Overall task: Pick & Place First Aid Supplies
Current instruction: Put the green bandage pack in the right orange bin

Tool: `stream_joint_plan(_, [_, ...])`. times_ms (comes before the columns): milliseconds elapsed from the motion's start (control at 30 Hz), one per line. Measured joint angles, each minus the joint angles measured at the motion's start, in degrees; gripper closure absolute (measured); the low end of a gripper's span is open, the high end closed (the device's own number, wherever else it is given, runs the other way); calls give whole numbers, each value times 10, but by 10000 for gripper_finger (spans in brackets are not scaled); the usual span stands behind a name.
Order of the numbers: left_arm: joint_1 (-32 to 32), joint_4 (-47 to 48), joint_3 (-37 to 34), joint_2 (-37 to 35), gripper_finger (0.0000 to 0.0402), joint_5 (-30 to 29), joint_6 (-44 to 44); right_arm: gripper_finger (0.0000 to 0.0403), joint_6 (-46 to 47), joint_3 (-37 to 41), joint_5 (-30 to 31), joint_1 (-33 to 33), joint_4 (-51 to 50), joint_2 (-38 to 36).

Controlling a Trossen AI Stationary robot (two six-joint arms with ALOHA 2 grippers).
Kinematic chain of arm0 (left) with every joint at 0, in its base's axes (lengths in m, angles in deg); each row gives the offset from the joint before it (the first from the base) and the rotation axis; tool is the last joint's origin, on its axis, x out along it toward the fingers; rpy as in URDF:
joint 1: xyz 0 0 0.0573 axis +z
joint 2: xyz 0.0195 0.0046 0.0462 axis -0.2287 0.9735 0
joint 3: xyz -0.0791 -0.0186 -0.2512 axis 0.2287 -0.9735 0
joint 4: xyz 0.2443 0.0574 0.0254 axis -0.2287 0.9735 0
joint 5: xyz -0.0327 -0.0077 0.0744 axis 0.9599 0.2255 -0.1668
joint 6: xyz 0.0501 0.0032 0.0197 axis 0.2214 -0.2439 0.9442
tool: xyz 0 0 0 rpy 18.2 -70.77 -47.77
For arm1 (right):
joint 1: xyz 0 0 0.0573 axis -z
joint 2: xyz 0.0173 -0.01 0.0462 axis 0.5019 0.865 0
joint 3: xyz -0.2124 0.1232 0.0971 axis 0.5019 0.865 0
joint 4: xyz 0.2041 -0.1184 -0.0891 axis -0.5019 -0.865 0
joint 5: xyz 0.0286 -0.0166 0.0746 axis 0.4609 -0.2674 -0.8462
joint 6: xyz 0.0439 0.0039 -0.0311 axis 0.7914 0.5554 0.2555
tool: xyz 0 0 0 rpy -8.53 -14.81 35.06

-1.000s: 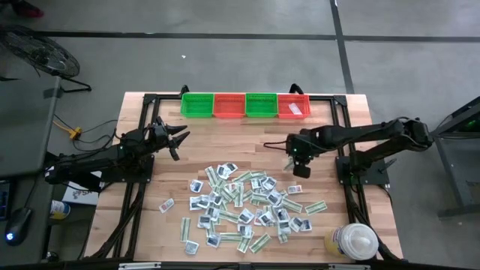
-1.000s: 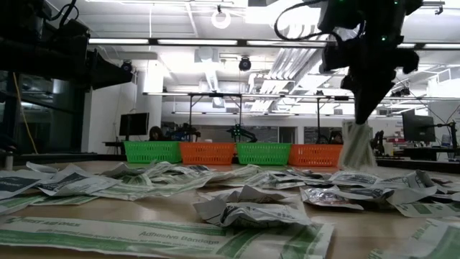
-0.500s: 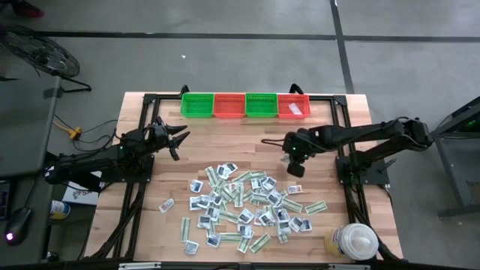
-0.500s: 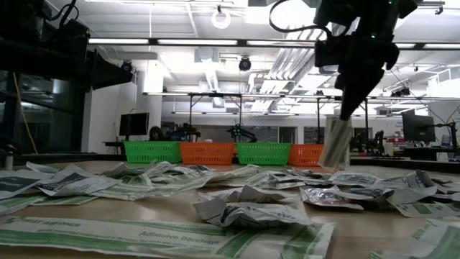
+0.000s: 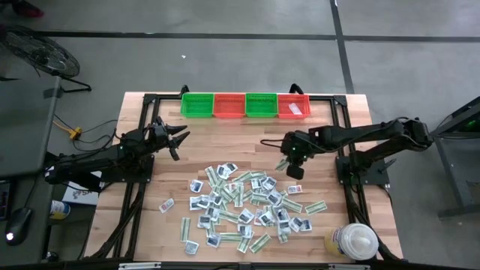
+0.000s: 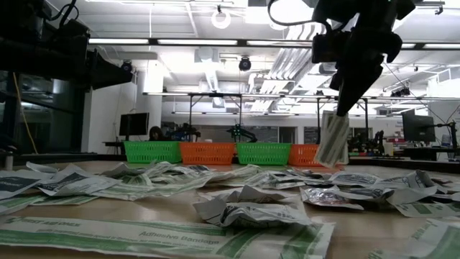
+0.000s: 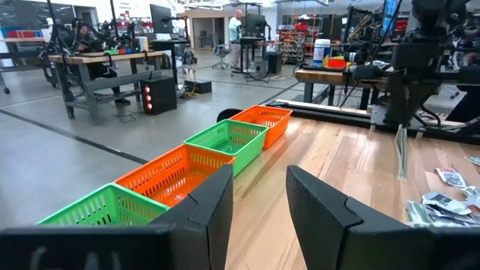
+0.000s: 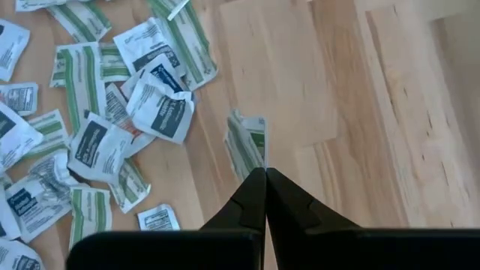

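Observation:
The first aid supplies (image 5: pixel 241 204) lie as a loose pile of small white and pale-green packets on the wooden table's near half. My right gripper (image 5: pixel 286 160) hovers over the pile's far right edge, shut on one narrow pale-green strip packet (image 6: pixel 333 138). My left gripper (image 5: pixel 180 136) waits open and level near the table's left side, holding nothing; its two fingers frame bare wood in the left wrist view (image 7: pixel 259 206). My right gripper pinches the strip packet's upper end (image 8: pixel 253 159) between its two fingers. The fingers (image 6: pixel 345 101) come from above, slanting down toward the table's left. The packet hangs below them, tilted, clear of the table and the pile.
Four baskets stand in a row along the far edge: green (image 5: pixel 197 105), red (image 5: pixel 229 105), green (image 5: pixel 261 105), red (image 5: pixel 293 107) with a white packet inside. A big white round container (image 5: pixel 357 241) sits at the near right corner. Bare wood lies between pile and baskets.
My right gripper has tipped, its fingertips swinging toward the table's left and a little up. The strip packet has swung along with it, from hanging straight to hanging tilted and higher above the pile. The gripper has stayed shut on it.

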Motion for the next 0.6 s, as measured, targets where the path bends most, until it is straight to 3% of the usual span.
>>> stream_joint_plan(367, [0, 0, 0, 0, 279, 0, 0, 403, -9, 0, -31, 0, 0, 0])
stream_joint_plan(600, [0, 0, 0, 0, 279, 0, 0, 403, -20, 0, -89, 0, -4, 23])
